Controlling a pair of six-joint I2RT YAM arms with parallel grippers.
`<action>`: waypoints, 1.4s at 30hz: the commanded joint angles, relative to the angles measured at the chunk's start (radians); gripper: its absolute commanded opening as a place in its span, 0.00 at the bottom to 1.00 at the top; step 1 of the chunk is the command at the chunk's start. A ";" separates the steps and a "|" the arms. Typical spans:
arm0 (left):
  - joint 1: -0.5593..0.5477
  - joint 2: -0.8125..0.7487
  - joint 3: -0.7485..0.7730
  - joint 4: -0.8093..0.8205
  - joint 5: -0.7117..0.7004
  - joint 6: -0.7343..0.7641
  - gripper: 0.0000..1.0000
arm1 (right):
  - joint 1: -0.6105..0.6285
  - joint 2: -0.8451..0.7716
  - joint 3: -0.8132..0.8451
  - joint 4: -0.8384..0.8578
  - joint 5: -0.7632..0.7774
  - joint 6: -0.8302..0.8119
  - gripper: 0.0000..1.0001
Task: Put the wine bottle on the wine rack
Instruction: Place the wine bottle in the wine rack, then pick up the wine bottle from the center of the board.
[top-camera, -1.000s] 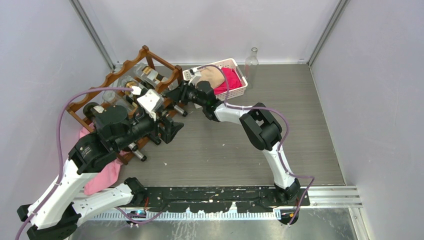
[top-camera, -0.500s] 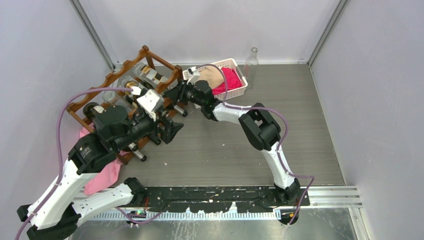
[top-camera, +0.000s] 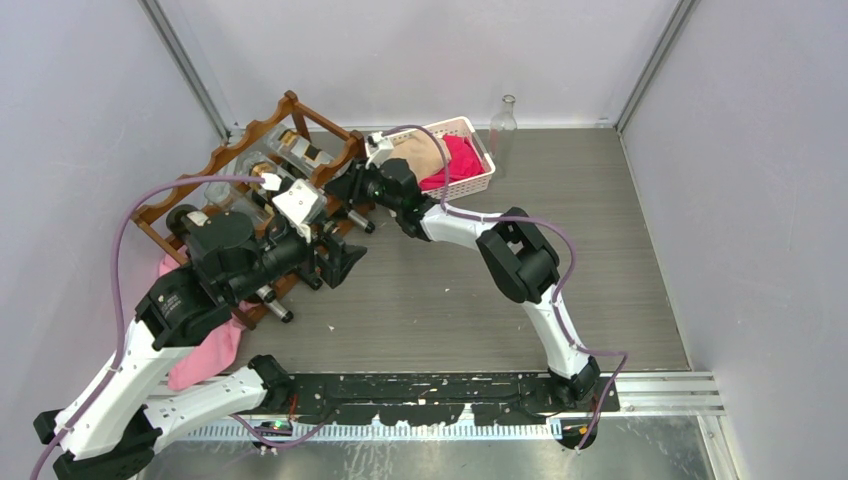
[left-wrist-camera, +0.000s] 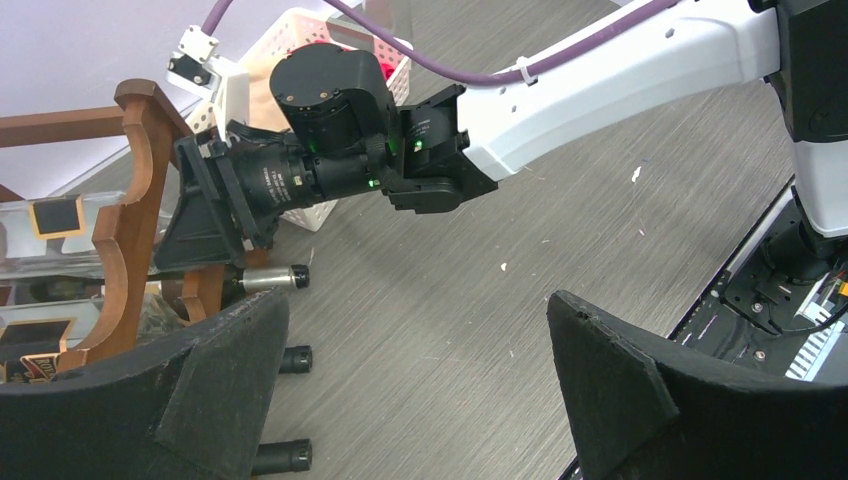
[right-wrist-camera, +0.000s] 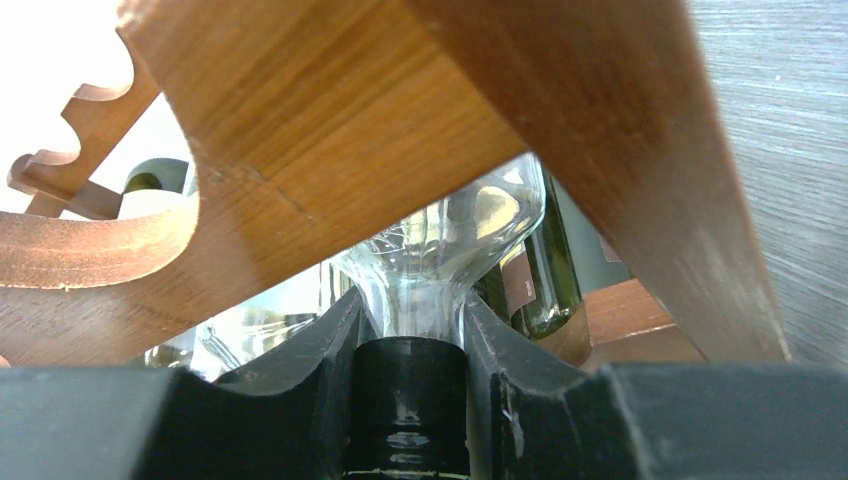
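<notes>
At the far-left corner of the tabletop, the wine rack (top-camera: 232, 146) is standing with several bottles lying in it. Just at its near side, the left gripper (left-wrist-camera: 415, 380) is hovering wide open, holding nothing. At the rack's right end, the right gripper (right-wrist-camera: 410, 375) is clamping the dark-capped neck of a clear wine bottle (right-wrist-camera: 445, 250), whose shoulder is sitting beneath a scalloped rail. Seating it well probably means pushing straight along the bottle's axis, keeping glass off wood, and releasing only once the body is resting in its cradles.
</notes>
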 joint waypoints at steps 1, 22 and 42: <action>0.003 -0.013 0.035 0.022 -0.005 0.012 1.00 | 0.001 -0.055 0.078 0.048 0.098 -0.090 0.12; 0.003 -0.017 0.017 0.039 0.009 -0.007 1.00 | 0.023 -0.164 0.038 -0.191 0.261 -0.375 0.76; 0.003 -0.005 0.062 0.108 0.086 -0.126 1.00 | 0.043 -0.542 -0.308 -0.306 0.133 -0.463 0.86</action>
